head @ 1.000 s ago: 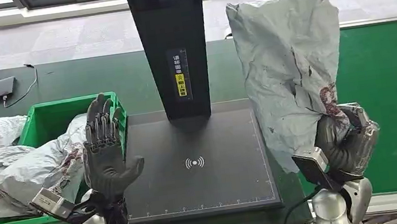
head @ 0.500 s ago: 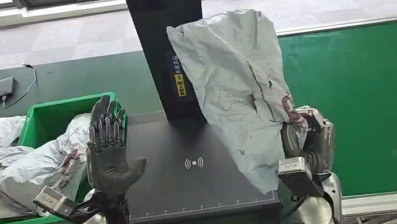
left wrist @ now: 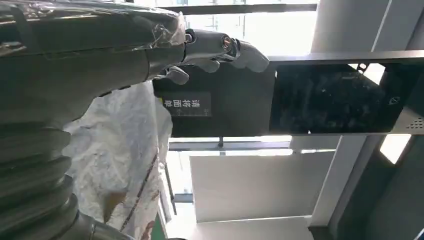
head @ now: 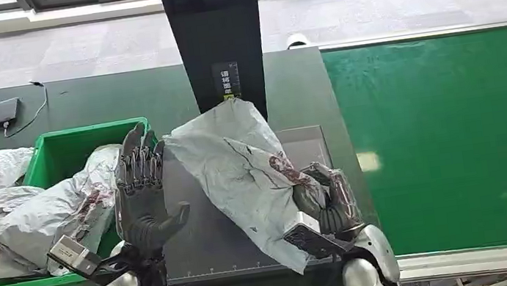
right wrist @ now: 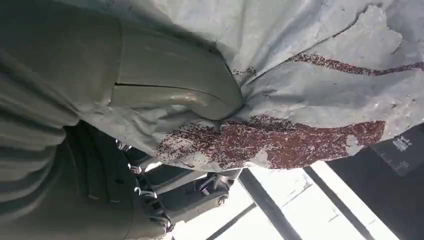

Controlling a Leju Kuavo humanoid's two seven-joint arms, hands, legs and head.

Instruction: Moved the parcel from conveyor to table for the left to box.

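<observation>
Over the dark pad [head: 198, 254] on the counter [head: 83, 106], right hand [head: 327, 203] grips the parcel [head: 235, 164]: lower flat, then let go. Left hand [head: 143, 202] waits, fingers spread.

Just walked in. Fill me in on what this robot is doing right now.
The right hand grips a crumpled grey plastic mailer parcel with reddish marks and holds it over the dark scanner pad on the table, beside the green conveyor belt. The left hand is raised with its fingers apart, holding nothing, next to the green plastic bin, where more grey parcels are piled. The parcel has not been handed over or boxed yet.
</observation>
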